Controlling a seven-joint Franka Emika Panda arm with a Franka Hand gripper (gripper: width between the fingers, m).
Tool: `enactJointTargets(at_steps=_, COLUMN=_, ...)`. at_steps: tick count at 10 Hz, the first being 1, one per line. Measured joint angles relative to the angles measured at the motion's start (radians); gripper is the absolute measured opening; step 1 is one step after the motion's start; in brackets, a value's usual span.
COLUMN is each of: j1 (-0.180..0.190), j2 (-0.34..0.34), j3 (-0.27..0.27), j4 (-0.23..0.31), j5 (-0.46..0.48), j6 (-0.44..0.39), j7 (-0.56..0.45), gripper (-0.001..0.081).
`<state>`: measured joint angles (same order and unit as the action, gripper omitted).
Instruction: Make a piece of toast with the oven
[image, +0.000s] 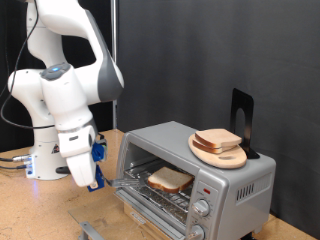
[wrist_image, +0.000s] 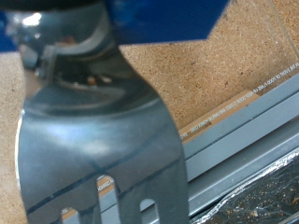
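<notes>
The silver oven (image: 235, 180) stands at the exterior view's right with its glass door (image: 150, 208) folded down open. One pale slice of toast (image: 170, 179) lies on the wire rack inside. My gripper (image: 97, 175) hangs just off the oven's open front, on its left in the exterior view. Its blue fingers (image: 97, 152) are around the handle of a slotted metal spatula (wrist_image: 93, 140). In the wrist view the spatula blade fills most of the picture, above the chipboard table (wrist_image: 234, 56) and the grey edge of the oven door (wrist_image: 248, 131).
A round wooden board (image: 220, 153) with a stack of like bread slices (image: 218, 140) sits on the oven's top, with a black stand (image: 242, 115) behind it. A foil-lined tray (wrist_image: 266, 201) shows at the wrist view's corner. Two knobs (image: 203, 208) are on the oven's front.
</notes>
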<state>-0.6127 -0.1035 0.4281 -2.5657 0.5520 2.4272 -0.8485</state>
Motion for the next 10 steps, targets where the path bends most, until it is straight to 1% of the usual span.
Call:
enactJointTargets(at_steps=1, j1=0.0, j2=0.002, j3=0.002, j4=-0.002, j5=-0.013, j6=0.004, j7=0.002, gripper=0.0325)
enactJointTargets(at_steps=2, j1=-0.001, j2=0.002, j3=-0.002, j4=-0.002, j5=-0.02, j6=-0.008, j7=0.002, gripper=0.0325)
enactJointTargets(at_steps=3, j1=-0.008, j2=-0.003, j3=-0.015, j4=0.006, j5=-0.021, j6=-0.053, j7=-0.002, gripper=0.0325)
enactJointTargets(at_steps=4, j1=-0.022, j2=-0.014, j3=-0.037, j4=0.023, j5=-0.021, j6=-0.118, j7=-0.01, gripper=0.0325)
enactJointTargets(at_steps=5, j1=-0.036, j2=-0.03, j3=-0.062, j4=0.043, j5=-0.021, j6=-0.185, j7=-0.019, gripper=0.0325)
enactJointTargets(at_steps=7, j1=-0.063, j2=-0.063, j3=-0.106, j4=0.081, j5=-0.024, j6=-0.294, j7=-0.041, gripper=0.0325)
enactJointTargets(at_steps=9, j1=-0.083, j2=-0.085, j3=-0.138, j4=0.106, j5=-0.025, j6=-0.361, j7=-0.052, gripper=0.0325)
enactJointTargets(at_steps=10, j1=-0.088, j2=-0.09, j3=-0.144, j4=0.112, j5=-0.025, j6=-0.384, j7=-0.052, gripper=0.0325)
